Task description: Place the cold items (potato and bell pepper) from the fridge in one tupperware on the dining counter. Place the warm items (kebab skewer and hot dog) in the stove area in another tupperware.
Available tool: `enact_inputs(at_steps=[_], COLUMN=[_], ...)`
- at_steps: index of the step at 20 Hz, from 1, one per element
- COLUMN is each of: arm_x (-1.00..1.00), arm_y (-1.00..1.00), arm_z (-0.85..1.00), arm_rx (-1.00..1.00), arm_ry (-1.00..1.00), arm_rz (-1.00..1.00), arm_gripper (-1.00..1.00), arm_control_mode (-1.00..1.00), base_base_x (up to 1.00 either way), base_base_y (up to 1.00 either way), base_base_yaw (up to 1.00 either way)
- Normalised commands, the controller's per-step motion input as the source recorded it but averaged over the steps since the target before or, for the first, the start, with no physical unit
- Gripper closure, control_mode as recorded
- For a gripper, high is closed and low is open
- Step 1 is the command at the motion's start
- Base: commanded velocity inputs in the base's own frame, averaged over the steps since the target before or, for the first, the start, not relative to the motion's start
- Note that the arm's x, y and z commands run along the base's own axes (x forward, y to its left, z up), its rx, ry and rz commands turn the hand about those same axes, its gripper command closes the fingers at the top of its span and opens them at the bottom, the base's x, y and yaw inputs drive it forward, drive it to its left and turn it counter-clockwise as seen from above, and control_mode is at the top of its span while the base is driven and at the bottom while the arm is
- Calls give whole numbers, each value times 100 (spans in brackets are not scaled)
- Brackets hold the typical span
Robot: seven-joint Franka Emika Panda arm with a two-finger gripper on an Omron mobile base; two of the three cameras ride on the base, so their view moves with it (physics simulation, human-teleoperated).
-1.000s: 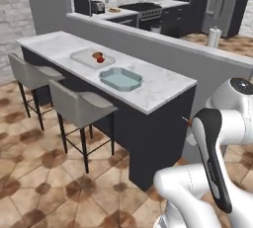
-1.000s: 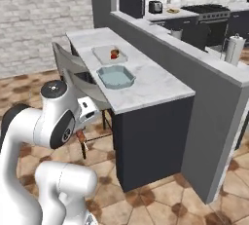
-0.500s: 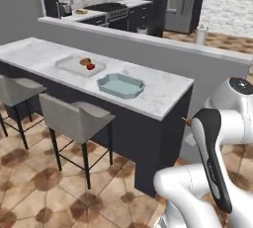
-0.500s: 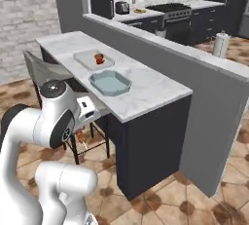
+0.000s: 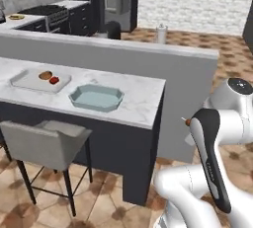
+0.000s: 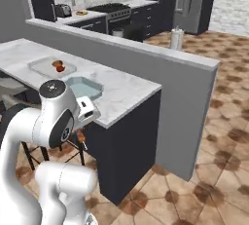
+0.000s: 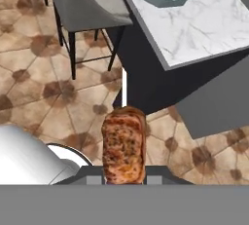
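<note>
In the hand view my gripper (image 7: 124,176) is shut on the kebab skewer (image 7: 124,143), a browned meat chunk with a white stick pointing away from the hand. The gripper hangs low beside the dining counter (image 5: 143,104), with the skewer's tip (image 6: 81,138) just below my wrist. On the counter lies the flat whitish tupperware (image 5: 27,83) holding the potato (image 5: 45,75) and the bell pepper (image 5: 54,80). To its right sits the teal octagonal tupperware (image 5: 120,95), with nothing in it. The fridge (image 6: 192,2) stands at the back. The hot dog is on the far counter beside the stove.
A grey stool (image 5: 47,143) stands in front of the counter, and another stool (image 7: 95,2) lies under my hand. A raised grey ledge (image 5: 163,57) with a white jar (image 5: 161,33) backs the counter. The stove (image 6: 109,9) sits far behind. Tiled floor opens to the right.
The whole picture has shifted: the base has turned and drawn closer to the counter's right end. My gripper stays shut on the skewer.
</note>
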Motion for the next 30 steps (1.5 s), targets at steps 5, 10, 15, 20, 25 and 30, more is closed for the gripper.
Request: enact_inputs(at_steps=[5, 10, 15, 20, 25, 30], arm_x=[0, 0, 0, 0, 0, 0], arm_y=[0, 0, 0, 0, 0, 0], arm_z=[0, 0, 0, 0, 0, 0], arm_rx=[0, 0, 0, 0, 0, 0], arm_ry=[0, 0, 0, 0, 0, 0], arm_rz=[0, 0, 0, 0, 0, 0], arm_gripper=[100, 100, 100, 100, 100, 100], arm_control_mode=[100, 100, 100, 100, 100, 100], base_base_x=[17, 22, 23, 41, 49, 37], base_base_y=[64, 73, 75, 54, 54, 43], base_base_yaw=[-51, -42, -35, -28, -24, -23])
